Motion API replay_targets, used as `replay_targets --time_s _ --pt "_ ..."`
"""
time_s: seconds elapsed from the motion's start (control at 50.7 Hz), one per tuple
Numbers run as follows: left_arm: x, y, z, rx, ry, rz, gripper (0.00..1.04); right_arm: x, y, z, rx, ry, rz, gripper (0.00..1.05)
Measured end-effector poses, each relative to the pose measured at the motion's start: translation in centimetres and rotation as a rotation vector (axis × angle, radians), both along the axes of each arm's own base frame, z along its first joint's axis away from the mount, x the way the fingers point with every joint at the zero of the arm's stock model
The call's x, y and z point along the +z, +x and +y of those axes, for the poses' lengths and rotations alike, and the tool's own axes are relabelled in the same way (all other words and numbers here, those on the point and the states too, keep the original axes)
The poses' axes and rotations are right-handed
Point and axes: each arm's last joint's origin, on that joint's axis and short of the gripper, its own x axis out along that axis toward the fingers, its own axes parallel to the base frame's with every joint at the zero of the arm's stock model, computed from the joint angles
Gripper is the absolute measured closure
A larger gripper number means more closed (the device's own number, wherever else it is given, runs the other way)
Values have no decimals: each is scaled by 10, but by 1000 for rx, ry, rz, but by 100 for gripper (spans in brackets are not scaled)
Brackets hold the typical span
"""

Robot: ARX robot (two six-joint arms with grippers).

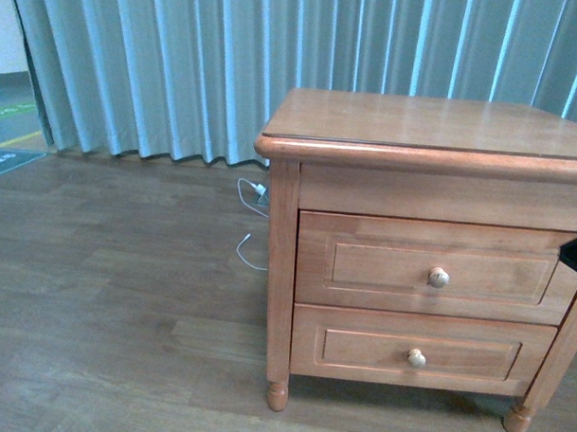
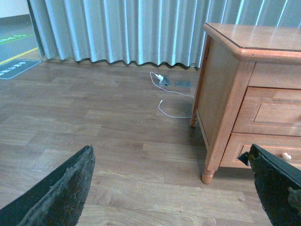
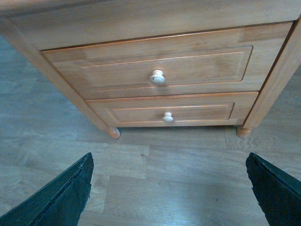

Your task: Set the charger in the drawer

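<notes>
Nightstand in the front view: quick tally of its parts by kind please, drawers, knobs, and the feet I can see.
Drawers: 2, the upper drawer and the lower drawer, both shut.
Knobs: 2, the upper knob and the lower knob.
Visible feet: 2, the left foot and the right foot.
Total: 6.

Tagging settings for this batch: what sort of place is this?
Probably a bedroom-like room or staged set: a wooden nightstand with two shut drawers, wood-look floor, and long grey curtains behind.
</notes>
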Motion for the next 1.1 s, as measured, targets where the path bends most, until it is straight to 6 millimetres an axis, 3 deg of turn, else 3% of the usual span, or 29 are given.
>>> replay_targets --time_s 0.217,0.394,0.532,0.729,0.887,1.005,1.104 --pt "0 0 0 0 0 0 6 21 -68 -14 43 5 -68 8" --pt "0 0 0 0 0 0 6 19 -121 -21 12 6 -98 8" --pt "0 0 0 0 0 0 6 15 -142 -27 -63 22 -128 8" --pt "0 0 0 0 0 0 6 15 -143 -28 -77 25 -145 9" --pt "0 0 0 0 0 0 6 4 -151 -24 -126 -147 -482 36" --pt "0 0 0 0 0 0 6 -8 -150 -14 -101 -164 -485 61" --pt "0 0 0 0 0 0 6 -17 -150 -14 -102 -171 -481 88"
